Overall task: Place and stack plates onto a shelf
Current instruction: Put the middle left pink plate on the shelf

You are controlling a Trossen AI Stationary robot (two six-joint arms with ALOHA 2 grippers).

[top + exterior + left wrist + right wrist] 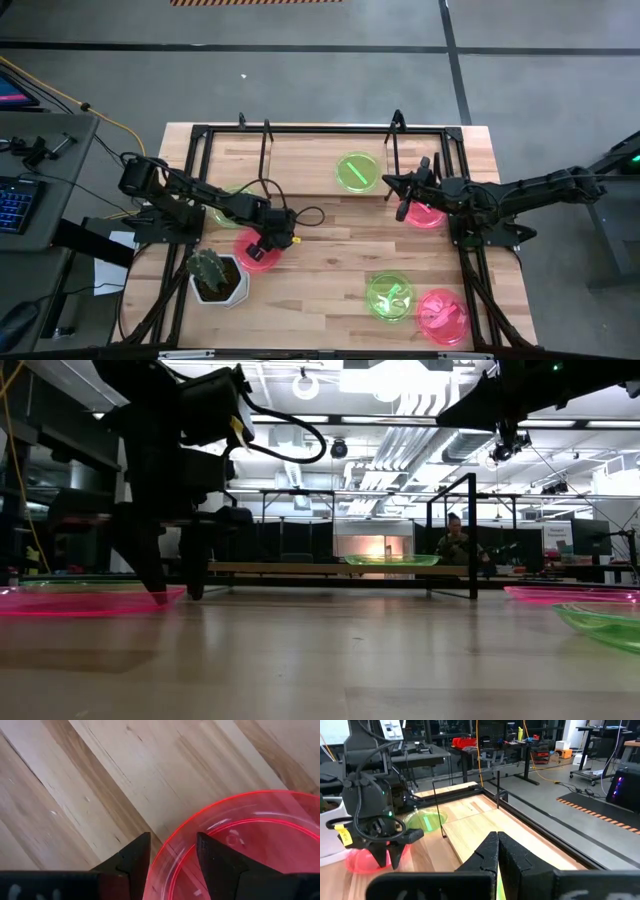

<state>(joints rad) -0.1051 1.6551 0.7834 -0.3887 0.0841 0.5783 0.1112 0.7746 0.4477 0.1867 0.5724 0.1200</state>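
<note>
Left pincer (262,247) is down at the surface (330,262) over a pink plate (254,253), just beside the white cactus pot (218,279). In the left wrist view its fingers (134,859) are parted and straddle the plate's rim (170,845), one tip outside on the wood, one inside the dish; not closed on it. Low view shows the same tips (175,585) touching down at the pink plate's edge (90,600).

Right pincer (392,183) hangs above the right end of the shelf (300,160), near a second pink plate (424,213) lying under that arm. Right wrist view shows its fingers (492,852) pressed together, holding nothing.

One green plate (357,171) sits on the shelf board, between the black uprights; low view shows it raised on the board (392,560). Another green plate (228,208) lies partly hidden under the left arm, near the shelf's left end. Near the front right of the surface, a green plate (389,297) and a pink plate (441,315) lie just beside each other, well apart from the shelf.

A person (455,542) shows in the room behind, in the low view.
</note>
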